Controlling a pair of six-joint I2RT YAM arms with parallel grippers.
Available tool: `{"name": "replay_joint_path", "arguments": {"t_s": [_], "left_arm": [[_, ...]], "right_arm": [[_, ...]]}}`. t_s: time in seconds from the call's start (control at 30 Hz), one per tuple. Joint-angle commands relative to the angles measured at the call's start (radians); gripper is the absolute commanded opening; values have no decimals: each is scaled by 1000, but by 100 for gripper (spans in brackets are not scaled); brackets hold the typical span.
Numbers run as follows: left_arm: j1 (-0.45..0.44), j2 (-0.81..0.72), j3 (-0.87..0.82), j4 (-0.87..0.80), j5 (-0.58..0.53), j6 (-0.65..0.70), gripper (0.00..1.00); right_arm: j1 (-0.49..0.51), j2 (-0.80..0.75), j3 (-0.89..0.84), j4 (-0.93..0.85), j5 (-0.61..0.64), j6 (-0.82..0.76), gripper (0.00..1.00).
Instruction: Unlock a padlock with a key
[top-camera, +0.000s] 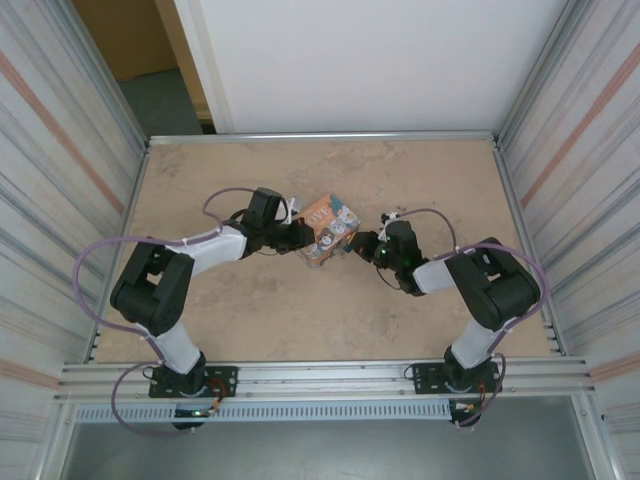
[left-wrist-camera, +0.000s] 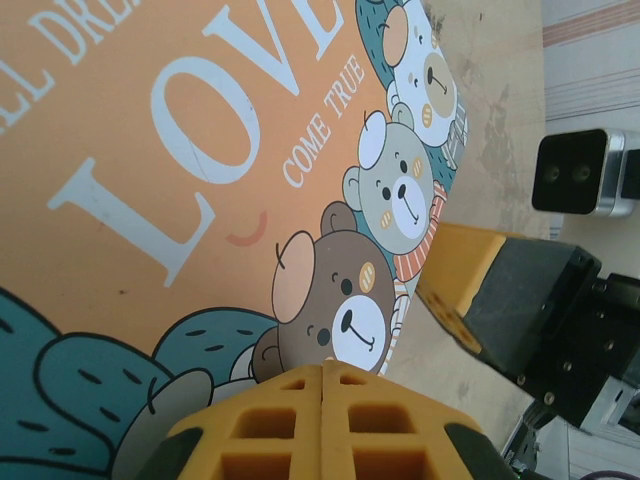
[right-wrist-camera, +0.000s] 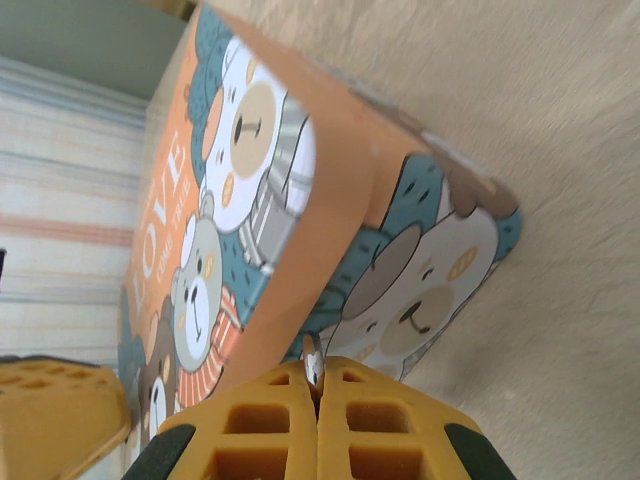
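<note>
Padlock: one item, small; too small to pick out in these views, so I cannot tell where it sits. Judged most likely on the orange tin (top-camera: 328, 228), which lies tilted on the bench (top-camera: 300, 330) between the two tools.

Handling, judged: light, hard, smooth metal, likely to swing on its shackle when pushed. Best pinched across the flat faces of the body, keyhole left free.

Key: thin, stiff, light; judged easy to twist out of a pinch, so hold the bow flat between the pads.

Left tool (left-wrist-camera: 323, 395): fingers clenched together, nothing visible between them, tips just over the lid's edge by the brown bear.

Right tool (right-wrist-camera: 318, 395): fingers clenched, tips just beside the tin's side wall below the lid seam. A thin sliver (right-wrist-camera: 313, 358) stands up from the gap between them; possibly the key, too small to be sure.

Relation: tin flanked by the tools, left and right, each close against it; the padlock's place relative to either tool is undetermined.
</note>
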Motion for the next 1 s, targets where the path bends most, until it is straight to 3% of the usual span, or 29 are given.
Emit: {"name": "replay_joint_path", "arguments": {"t_s": [0.0, 0.13, 0.53, 0.97], "left_arm": [[6, 6, -52, -114, -22, -10, 6], [10, -20, -47, -96, -6, -17, 13], [17, -218, -43, -60, -47, 45, 48], [60, -617, -252, -125, -225, 172, 61]], "right_arm": [[-18, -6, -5, 39, 19, 23, 0], [-28, -69, -18, -41, 37, -27, 0], [-70, -425, -25, -499, 76, -283, 0], [-35, -754, 103, -1080, 28, -515, 0]]}}
